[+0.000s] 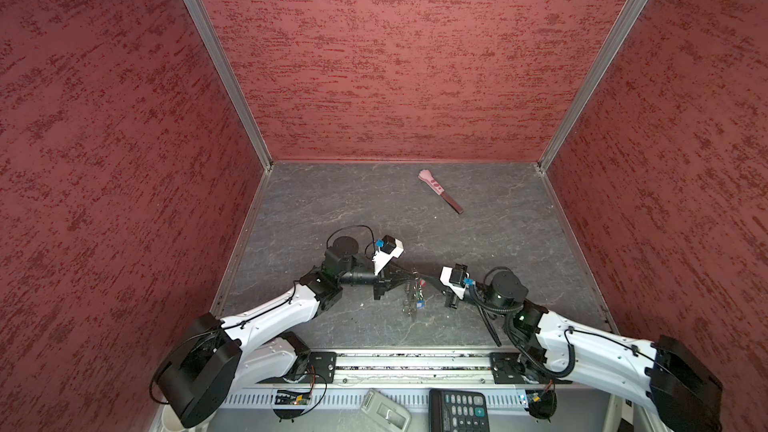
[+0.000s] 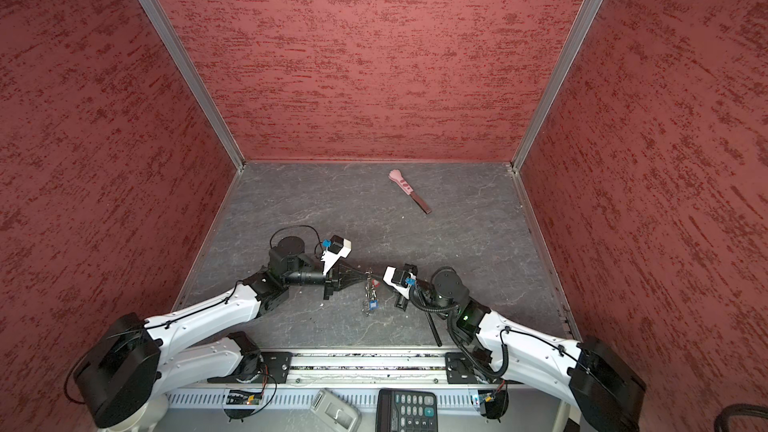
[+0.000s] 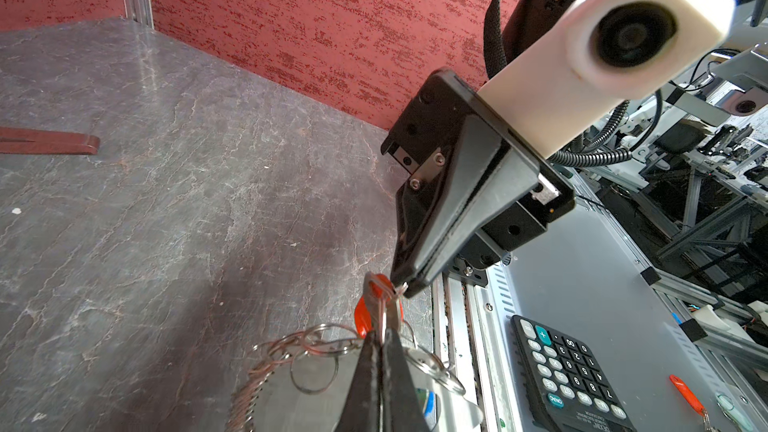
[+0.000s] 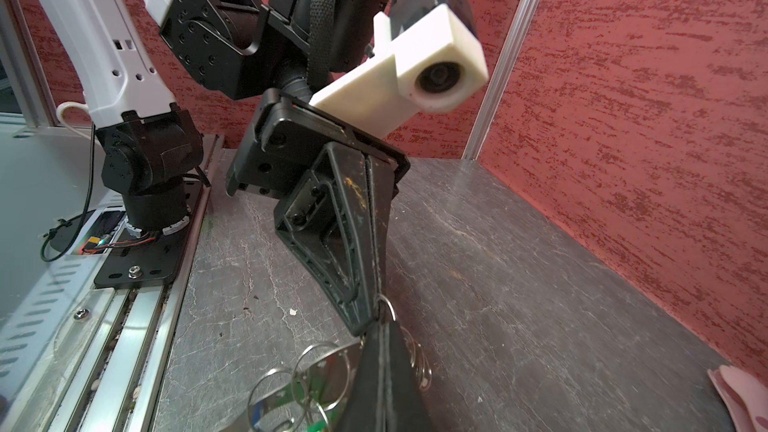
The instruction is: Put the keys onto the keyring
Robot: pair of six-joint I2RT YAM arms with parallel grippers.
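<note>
Lower centre of both top views: left hand (image 1: 410,276) clenched on a loop of the keyring, right hand (image 1: 428,281) clenched on the red key, tips touching. The chain runs from them toward the frame's bottom edge.

Robotics lab test cell — red panel walls (image 1: 415,56), aluminium framing (image 1: 218,56), slate-look tabletop (image 1: 353,201) — equipment racks (image 3: 706,209) beyond

Left hand (image 4: 368,324) and right hand (image 3: 405,284) meet tip to tip above the front middle of the table (image 1: 332,201), with the keyring (image 1: 411,297) and keys (image 1: 419,305) hanging between and just below them. A flat-bladed tool (image 1: 440,191) lies well behind, near the back wall. A calculator (image 1: 459,409) sits before the table's front edge.
</note>
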